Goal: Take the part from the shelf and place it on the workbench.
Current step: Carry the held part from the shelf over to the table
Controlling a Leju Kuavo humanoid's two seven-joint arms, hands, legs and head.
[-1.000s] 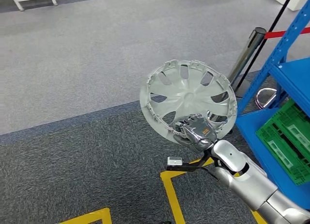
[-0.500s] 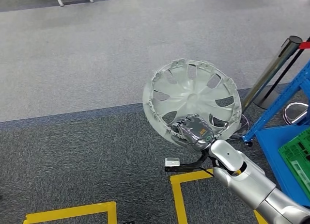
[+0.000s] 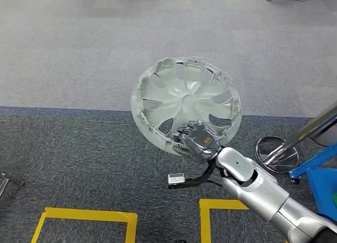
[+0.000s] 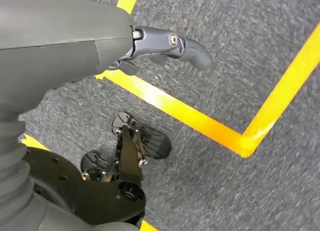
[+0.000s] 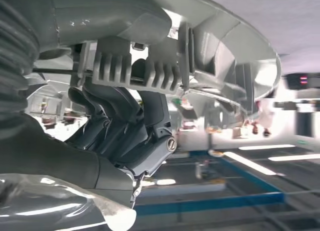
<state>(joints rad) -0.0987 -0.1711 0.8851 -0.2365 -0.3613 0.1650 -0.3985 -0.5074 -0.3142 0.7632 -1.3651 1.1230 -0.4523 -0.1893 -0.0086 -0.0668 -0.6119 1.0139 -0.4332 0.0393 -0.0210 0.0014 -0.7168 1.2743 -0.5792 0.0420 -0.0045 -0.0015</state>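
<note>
1. Holding the silver wheel cover (image 3: 186,103) by its near rim, the right hand (image 3: 197,140) has its fingers closed over the edge, and the cover sits tilted in the air over grey carpet (image 3: 79,159).
2. Compared with a second ago, the whole head view has swung: the blue shelf (image 3: 324,185) that stood large beside the wheel cover now shows as a sliver at the far right edge, and the green crate is almost out of sight. This is the camera turning; the grasp on the cover looks unchanged.
3. Yellow floor tape (image 3: 87,215) now lies below and left of the wheel cover, and the barrier post's round base (image 3: 277,153) sits right of it.
4. From the right wrist view, dark fingers (image 5: 124,126) curl under the cover's ribbed clips (image 5: 136,66), a detail the head view hides.
5. From the left wrist view, the left hand (image 4: 166,43) hangs over the carpet and tape, fingers extended, grasping nothing.
</note>
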